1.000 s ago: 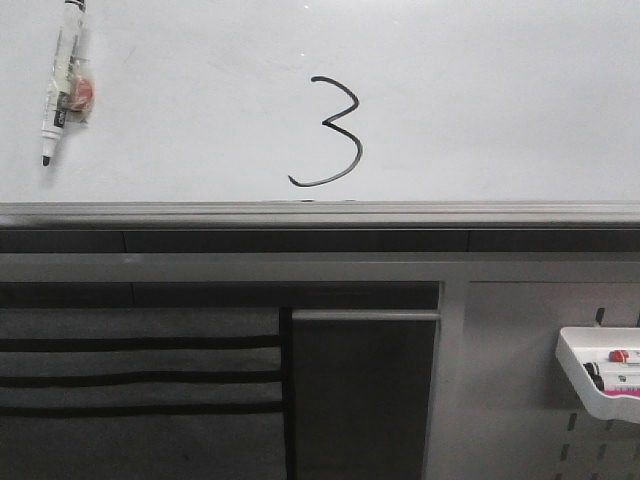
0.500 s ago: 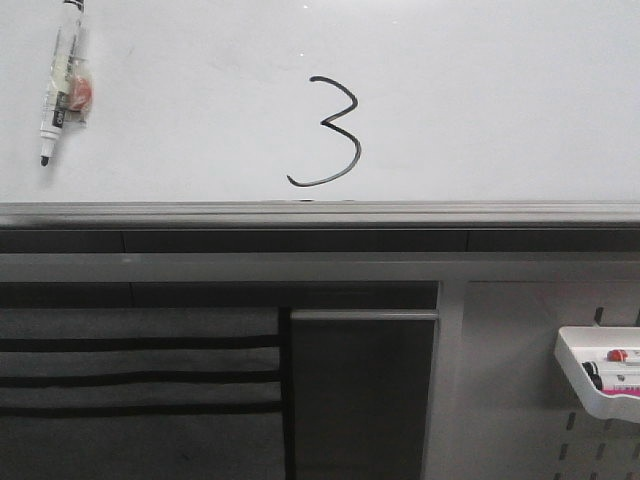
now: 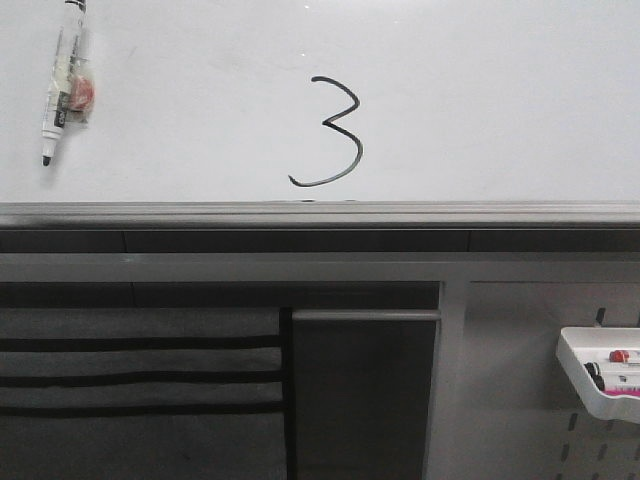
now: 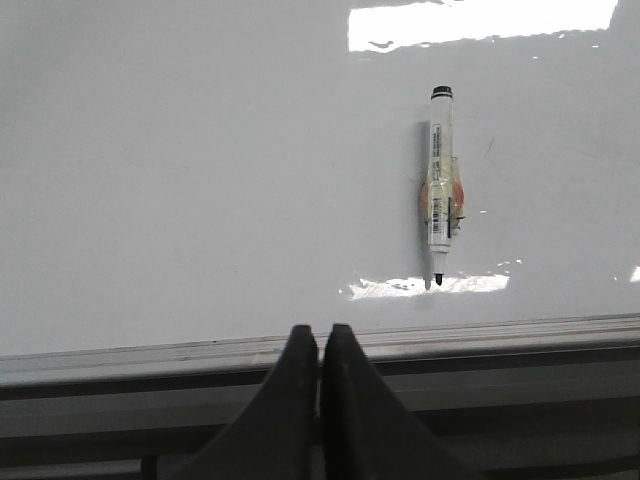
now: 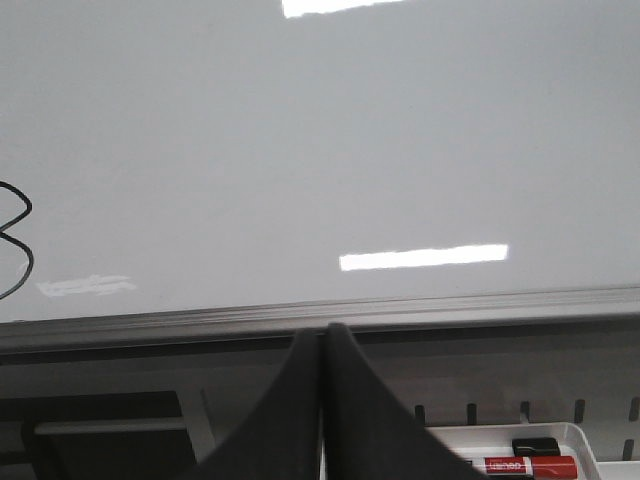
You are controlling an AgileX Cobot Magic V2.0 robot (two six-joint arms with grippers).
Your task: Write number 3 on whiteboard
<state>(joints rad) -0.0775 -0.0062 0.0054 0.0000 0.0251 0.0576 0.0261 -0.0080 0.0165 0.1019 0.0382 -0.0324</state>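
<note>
Nothing has moved: number 3 sits mid-whiteboard, marker far left; left gripper and right gripper pinched closed, empty.

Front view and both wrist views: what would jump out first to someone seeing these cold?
The thin black hand-drawn number 3 in the middle of the large glossy white whiteboard stands out first. Next is the uncapped black-tipped marker pen on the board at its upper left, tip pointing toward the rail. Both dark grippers, left and right, sit shut and empty off the board's near edge, and a white tray with a red marker hangs lower right.
</note>
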